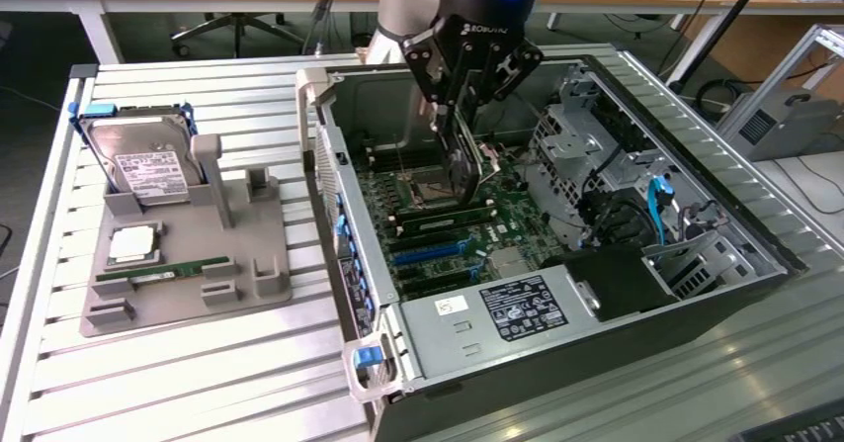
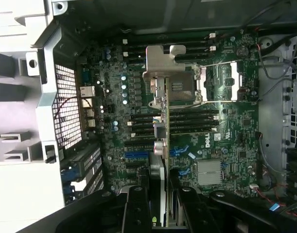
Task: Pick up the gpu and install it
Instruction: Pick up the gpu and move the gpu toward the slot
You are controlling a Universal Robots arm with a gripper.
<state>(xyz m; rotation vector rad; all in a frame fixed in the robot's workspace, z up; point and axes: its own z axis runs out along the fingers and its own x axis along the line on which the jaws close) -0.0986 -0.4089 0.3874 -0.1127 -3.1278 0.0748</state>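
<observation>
The jaws pinch the gpu by its flat faces, so it hangs edge-on inside the open computer case, just above the motherboard. This grip probably keeps its edges free for seating.

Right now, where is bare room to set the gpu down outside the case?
Bare table slats lie on the camera side of the tray and beyond the hard drive. Inside the case it is crowded; the gripper holds the gpu there.
</observation>
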